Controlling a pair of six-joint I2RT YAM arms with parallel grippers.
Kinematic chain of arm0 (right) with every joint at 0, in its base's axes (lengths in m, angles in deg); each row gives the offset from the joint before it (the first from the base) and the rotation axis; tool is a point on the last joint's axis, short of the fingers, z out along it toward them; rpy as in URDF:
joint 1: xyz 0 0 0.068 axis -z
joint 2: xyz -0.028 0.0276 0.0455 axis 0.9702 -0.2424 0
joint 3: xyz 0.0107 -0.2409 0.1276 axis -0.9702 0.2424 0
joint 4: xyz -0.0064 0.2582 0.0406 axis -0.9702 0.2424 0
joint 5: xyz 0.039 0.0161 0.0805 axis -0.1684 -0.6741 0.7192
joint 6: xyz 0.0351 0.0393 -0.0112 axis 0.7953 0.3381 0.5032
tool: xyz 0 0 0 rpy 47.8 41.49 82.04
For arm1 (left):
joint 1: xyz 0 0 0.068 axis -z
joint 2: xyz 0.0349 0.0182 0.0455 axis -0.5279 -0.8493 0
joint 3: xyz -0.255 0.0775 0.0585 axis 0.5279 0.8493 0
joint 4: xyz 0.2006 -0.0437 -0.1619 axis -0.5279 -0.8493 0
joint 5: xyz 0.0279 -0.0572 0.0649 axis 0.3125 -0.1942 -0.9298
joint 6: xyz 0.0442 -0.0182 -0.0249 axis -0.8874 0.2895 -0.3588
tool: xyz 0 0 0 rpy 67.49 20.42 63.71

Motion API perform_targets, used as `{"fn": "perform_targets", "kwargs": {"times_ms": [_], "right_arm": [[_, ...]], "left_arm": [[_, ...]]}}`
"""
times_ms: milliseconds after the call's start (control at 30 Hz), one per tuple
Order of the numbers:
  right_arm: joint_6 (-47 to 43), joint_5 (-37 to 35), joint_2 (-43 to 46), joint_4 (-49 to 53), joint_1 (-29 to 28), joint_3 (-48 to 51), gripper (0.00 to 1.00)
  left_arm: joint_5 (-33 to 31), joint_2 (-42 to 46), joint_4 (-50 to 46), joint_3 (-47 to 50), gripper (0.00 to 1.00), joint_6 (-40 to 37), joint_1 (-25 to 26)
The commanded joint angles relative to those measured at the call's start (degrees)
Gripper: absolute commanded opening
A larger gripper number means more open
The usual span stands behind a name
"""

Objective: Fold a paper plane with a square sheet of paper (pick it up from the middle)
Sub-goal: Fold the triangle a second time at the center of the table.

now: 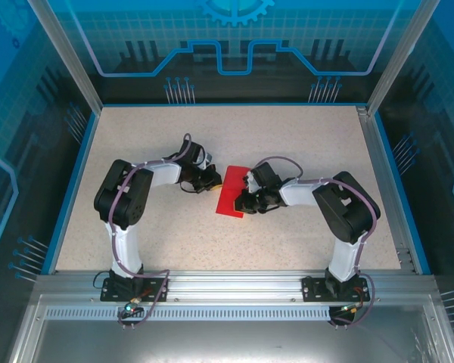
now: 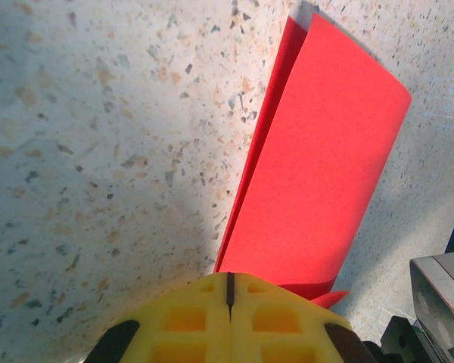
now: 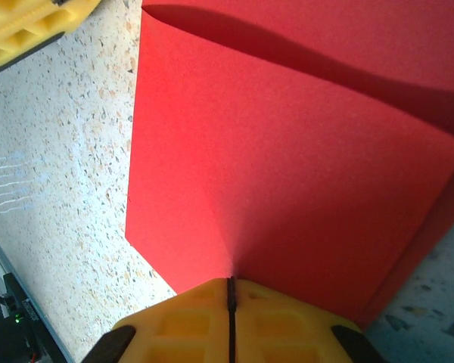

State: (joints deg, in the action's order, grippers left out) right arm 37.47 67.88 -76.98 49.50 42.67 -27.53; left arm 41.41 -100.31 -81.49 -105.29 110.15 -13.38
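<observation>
Left wrist view had the left gripper [image 2: 229,281] clenched, its yellow pads meeting at a thin seam with the red sheet [image 2: 318,159] just beyond, not nipped in it. The paper ran off toward 1 o'clock in two layers, the under one peeping out along the 9 o'clock side. Right wrist view had the right gripper [image 3: 231,291] clamped on the sheet, a faint pucker fanning up from the seam and an upper layer bowing over at 12 o'clock, shadowing the lower. The right gripper's pinch probably served to keep the doubled paper aligned while the left gripper pressed the fold, since so thin a sheet would likely spring open if the right let go. Top view gave the layout the wrist cameras lacked: both arms bent inward, the sheet just toward 5 o'clock of the middle of the table [image 1: 303,144], the left gripper at its 9 o'clock edge, the right at its 3 o'clock edge. The layers and the pinch, too small from above, came clear at the wrists. Whether the sheet touched the table was unclear.
</observation>
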Motion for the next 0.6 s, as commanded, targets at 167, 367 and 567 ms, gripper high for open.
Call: {"fn": "perform_targets", "kwargs": {"times_ms": [167, 367, 567], "right_arm": [[0.31, -0.98, -2.05, 4.83, 0.7, -0.02, 0.09], [1.05, -1.12, -1.39, 4.22, 0.78, -0.27, 0.09], [2.04, -0.28, -0.44, 3.15, 0.69, -1.58, 0.1]], "left_arm": [[3.55, 7.88, -0.26, 3.68, 0.07, -0.2, 1.07], [5.92, 6.0, 1.79, 5.23, 0.07, 0.26, 4.46], [3.43, 1.5, 0.03, 3.63, 0.06, -1.19, 4.65]]}}
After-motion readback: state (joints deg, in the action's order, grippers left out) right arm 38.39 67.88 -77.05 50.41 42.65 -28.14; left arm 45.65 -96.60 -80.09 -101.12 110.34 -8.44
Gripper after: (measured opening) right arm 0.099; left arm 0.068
